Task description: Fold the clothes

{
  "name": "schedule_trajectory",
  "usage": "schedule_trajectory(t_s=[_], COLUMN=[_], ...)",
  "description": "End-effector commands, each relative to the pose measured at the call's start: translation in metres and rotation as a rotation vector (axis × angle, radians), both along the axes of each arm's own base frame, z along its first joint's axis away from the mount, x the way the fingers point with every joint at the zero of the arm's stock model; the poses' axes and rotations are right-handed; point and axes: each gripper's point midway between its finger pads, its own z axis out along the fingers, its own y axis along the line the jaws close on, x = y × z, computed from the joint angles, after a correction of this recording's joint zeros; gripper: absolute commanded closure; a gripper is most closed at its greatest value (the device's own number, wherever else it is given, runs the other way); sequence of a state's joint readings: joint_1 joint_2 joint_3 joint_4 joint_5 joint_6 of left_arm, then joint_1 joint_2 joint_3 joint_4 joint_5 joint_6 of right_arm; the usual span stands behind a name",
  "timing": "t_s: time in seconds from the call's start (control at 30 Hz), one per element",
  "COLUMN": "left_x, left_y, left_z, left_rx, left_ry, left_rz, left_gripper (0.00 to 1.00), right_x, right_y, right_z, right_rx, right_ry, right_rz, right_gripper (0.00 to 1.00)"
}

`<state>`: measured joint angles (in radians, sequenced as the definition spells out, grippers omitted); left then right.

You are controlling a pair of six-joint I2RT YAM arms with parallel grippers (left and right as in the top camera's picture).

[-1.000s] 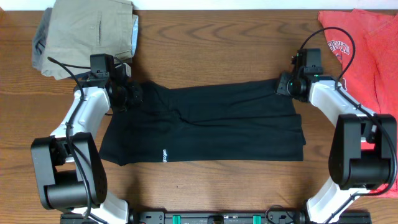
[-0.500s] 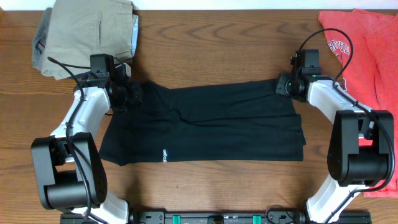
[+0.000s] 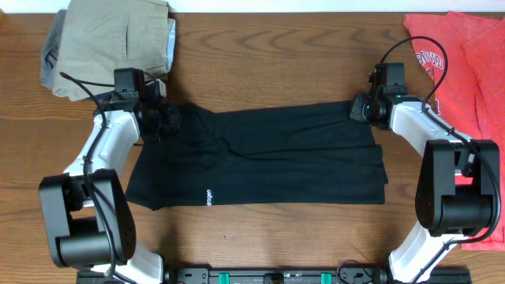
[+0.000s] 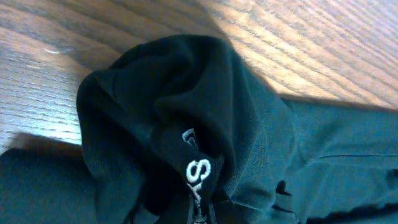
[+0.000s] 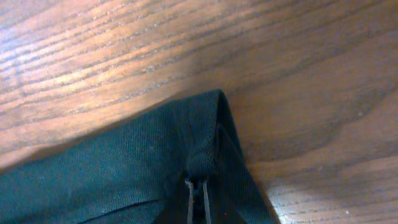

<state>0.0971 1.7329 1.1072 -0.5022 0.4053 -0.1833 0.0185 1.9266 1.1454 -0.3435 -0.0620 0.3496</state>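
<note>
The clothes, a black shirt [image 3: 260, 158], lie flat and partly folded across the middle of the wooden table, small white lettering near the front left edge. My left gripper [image 3: 164, 118] is shut on the bunched far-left corner of the shirt [image 4: 168, 118]; white lettering shows right at the jaws. At the far-right corner my right gripper [image 3: 360, 108] is shut on the shirt's edge [image 5: 155, 162], the cloth pinched between its two thin fingertips [image 5: 189, 196].
Khaki folded trousers [image 3: 114, 39] lie at the far left corner, just behind the left arm. A red-orange T-shirt [image 3: 461, 71] with white print covers the right edge of the table, beside the right arm. Bare wood [image 3: 268, 63] lies beyond the shirt.
My right gripper has closed on the shirt's far-right corner. The left gripper and the shirt stay where they were.
</note>
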Motion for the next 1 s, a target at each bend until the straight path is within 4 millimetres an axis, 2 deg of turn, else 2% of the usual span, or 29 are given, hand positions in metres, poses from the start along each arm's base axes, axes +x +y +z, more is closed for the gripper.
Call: schedule_trajectory(t_s=[0.0,0.17,0.27,0.37,0.53,0.67,0.97], left_x=[0.001,-0.010,-0.022,-0.034,-0.050,-0.064,-0.100], left_y=[0.000,-0.001,-0.002,-0.004,0.001,0.005,0.023], left_z=[0.035,0.081,0.098,0.105,0.095,0.087,0.070], left_rx=[0.003,0.013,0.014,0.013,0.043,0.067,0.169], left_ry=[-0.088,-0.186,-0.203,-0.190,-0.115,-0.047,0.125], left_rz=[0.000,0.000,0.000,0.000,0.017,0.028,0.061], left_gripper=[0.94,0.94,0.94,0.94,0.94,0.94,0.94], right_x=[0.002,-0.006,-0.011,-0.017,-0.029,-0.038,-0.072], right_y=[-0.006,-0.019,-0.024,-0.027,-0.028,-0.028,-0.026], right_z=[0.003,0.012,0.022,0.036,0.063,0.076,0.070], right_rx=[-0.013,0.001,0.000,0.001,0.001,0.000,-0.001], right_ry=[-0.002,0.037,0.047,0.043,0.030,0.032,0.162], right_rz=[-0.012,-0.086,-0.099,-0.106,-0.109,-0.110,-0.109], right_gripper=[0.99,0.99,0.99,0.99,0.99,0.99,0.99])
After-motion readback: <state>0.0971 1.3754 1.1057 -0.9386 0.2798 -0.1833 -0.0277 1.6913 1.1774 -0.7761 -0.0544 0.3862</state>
